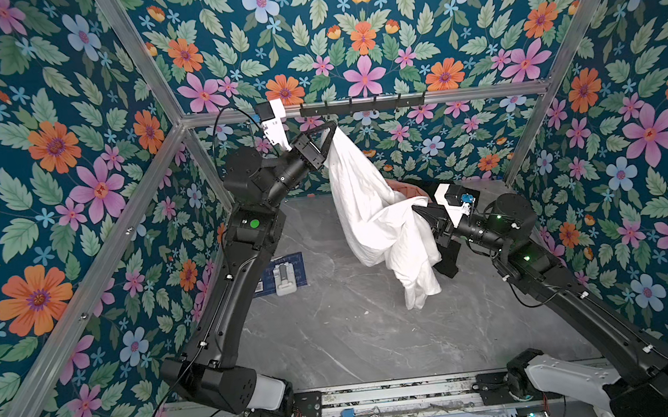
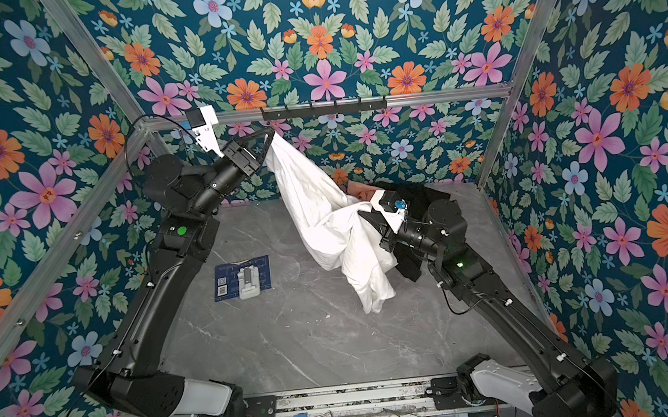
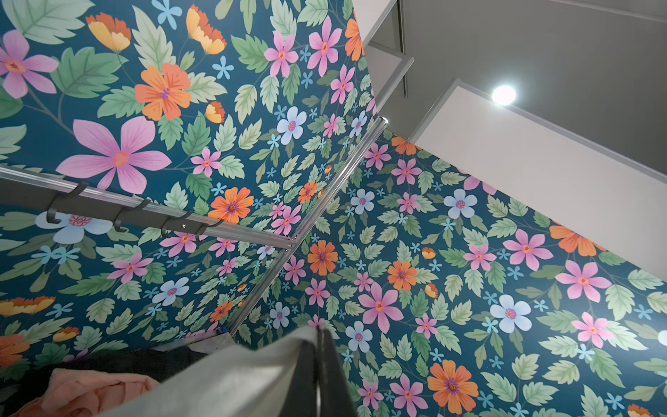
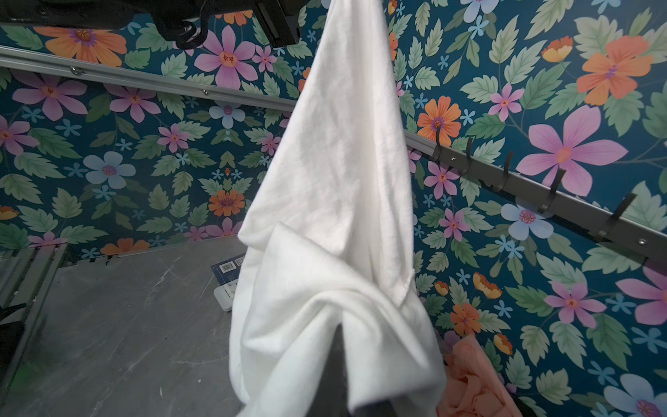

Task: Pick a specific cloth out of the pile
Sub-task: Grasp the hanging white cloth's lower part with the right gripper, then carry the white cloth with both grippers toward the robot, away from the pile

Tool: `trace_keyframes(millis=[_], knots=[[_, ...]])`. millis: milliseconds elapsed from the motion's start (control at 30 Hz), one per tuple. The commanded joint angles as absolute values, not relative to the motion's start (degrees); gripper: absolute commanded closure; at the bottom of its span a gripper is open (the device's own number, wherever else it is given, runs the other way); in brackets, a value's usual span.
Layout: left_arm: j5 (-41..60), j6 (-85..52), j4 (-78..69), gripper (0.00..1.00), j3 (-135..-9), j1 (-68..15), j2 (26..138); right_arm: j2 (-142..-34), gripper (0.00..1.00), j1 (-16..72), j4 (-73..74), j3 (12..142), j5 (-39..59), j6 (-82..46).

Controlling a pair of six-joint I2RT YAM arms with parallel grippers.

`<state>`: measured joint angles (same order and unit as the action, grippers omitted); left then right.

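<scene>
Left end effector (image 1: 332,128) and right end effector (image 1: 416,209) pinch the white cloth (image 1: 370,210); wrist views show the peach-pink shirt (image 4: 472,379) only partly. Front surface (image 1: 357,341) lies open.

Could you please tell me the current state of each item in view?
white cloth: held up, hanging between both pincers
left pincer: shut on the cloth's top end
right pincer: shut on a lower fold
black garment: lying on the table
peach-pink shirt: crumpled at the back
hook rail: visible hooks bare
</scene>
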<state>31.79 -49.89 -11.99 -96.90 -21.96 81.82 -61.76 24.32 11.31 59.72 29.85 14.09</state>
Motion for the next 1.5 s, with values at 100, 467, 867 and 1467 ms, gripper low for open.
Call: trace_keyframes(millis=[100,467,867,1467], knots=[[31.4,-48.5,-13.1,1.00,-91.4,-23.0,79.2,-58.5,1.00,24.4,8.6,60.2,28.6,14.5],[28.7,-45.6,-8.3,1.00,-82.6,-28.4,74.7,-52.7,1.00,24.4,3.5,59.1,28.5,14.2],[24.7,-41.8,0.5,1.00,-77.8,-35.3,70.5,-45.5,1.00,24.4,-2.6,56.2,29.5,12.4],[19.6,-42.5,7.7,1.00,-70.1,-42.9,66.0,-38.3,1.00,24.4,-8.3,50.4,31.1,9.1]])
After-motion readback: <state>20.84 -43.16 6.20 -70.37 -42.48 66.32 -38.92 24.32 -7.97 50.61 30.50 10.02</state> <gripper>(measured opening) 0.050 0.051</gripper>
